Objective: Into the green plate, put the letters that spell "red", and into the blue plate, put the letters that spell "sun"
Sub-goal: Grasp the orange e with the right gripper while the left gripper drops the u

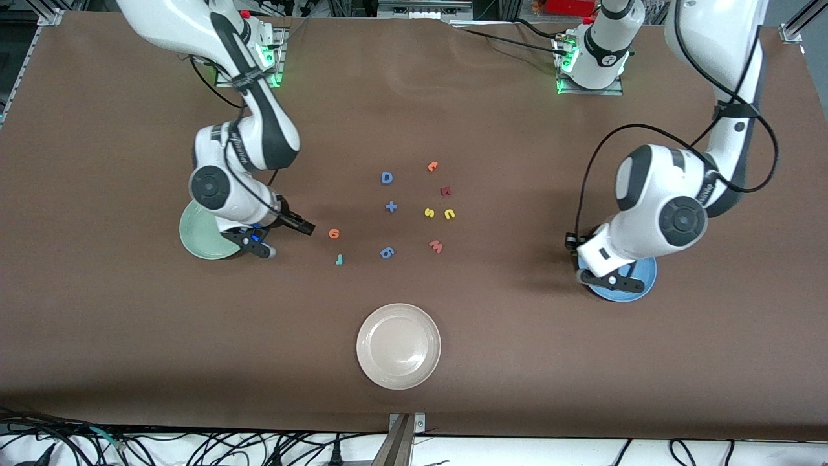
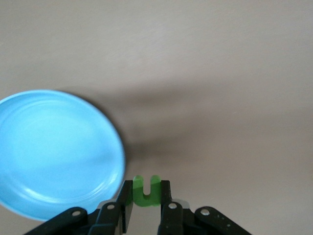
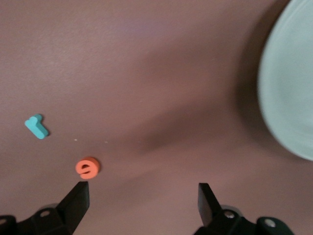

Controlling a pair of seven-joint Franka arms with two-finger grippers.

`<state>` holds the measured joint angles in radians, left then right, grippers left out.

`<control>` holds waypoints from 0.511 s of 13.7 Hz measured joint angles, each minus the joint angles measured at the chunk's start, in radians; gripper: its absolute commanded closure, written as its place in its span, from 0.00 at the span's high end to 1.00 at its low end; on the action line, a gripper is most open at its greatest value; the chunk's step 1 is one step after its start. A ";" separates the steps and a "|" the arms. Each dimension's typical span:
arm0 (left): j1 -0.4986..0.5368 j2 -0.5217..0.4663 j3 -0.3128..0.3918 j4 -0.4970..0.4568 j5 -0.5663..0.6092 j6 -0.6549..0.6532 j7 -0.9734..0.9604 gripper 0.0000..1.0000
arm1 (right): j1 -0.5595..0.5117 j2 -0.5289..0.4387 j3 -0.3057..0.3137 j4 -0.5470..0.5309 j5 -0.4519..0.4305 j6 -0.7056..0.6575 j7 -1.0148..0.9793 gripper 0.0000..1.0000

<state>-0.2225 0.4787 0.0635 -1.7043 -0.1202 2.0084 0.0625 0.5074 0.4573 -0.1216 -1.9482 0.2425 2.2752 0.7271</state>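
The left gripper point(image 2: 145, 205) is hanging just off the rim of the blue plate point(image 1: 637, 288), its jaws clamped on the green "n" point(image 2: 146, 190), so the plate is lying a short way sideways from the held letter. The right gripper point(image 3: 144, 198) is hovering with jaws wide apart between the green plate point(image 1: 200, 236) and the orange "e" point(image 1: 334, 233), which is lying on the bench toward the centre, with the teal "r" point(image 1: 339, 259) nearer the front camera. The yellow "s" point(image 1: 429, 212) and "u" point(image 1: 449, 213) are waiting mid-bench, closer to the left arm.
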 measured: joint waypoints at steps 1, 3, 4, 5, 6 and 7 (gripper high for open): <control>0.030 0.008 0.000 0.000 0.010 -0.006 0.036 0.04 | 0.024 0.020 0.001 0.004 0.000 0.037 0.044 0.98; 0.082 0.033 0.000 0.000 0.052 -0.007 0.085 0.06 | 0.062 0.061 0.002 0.030 0.000 0.073 0.113 0.98; 0.101 0.050 0.000 0.002 0.065 -0.005 0.096 0.06 | 0.075 0.080 0.003 0.050 0.000 0.077 0.141 0.98; 0.111 0.069 0.000 0.007 0.071 -0.005 0.102 0.08 | 0.084 0.097 0.003 0.070 0.000 0.078 0.161 0.98; 0.116 0.090 0.000 0.016 0.073 -0.004 0.102 0.24 | 0.088 0.111 0.003 0.086 0.000 0.078 0.172 0.98; 0.119 0.110 0.000 0.027 0.075 -0.004 0.102 0.74 | 0.090 0.119 0.003 0.096 0.000 0.078 0.176 0.98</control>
<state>-0.1033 0.5888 0.0632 -1.6772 -0.0449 2.0049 0.1645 0.5972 0.5767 -0.1190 -1.8521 0.2430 2.3528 0.9026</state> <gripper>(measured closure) 0.731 0.013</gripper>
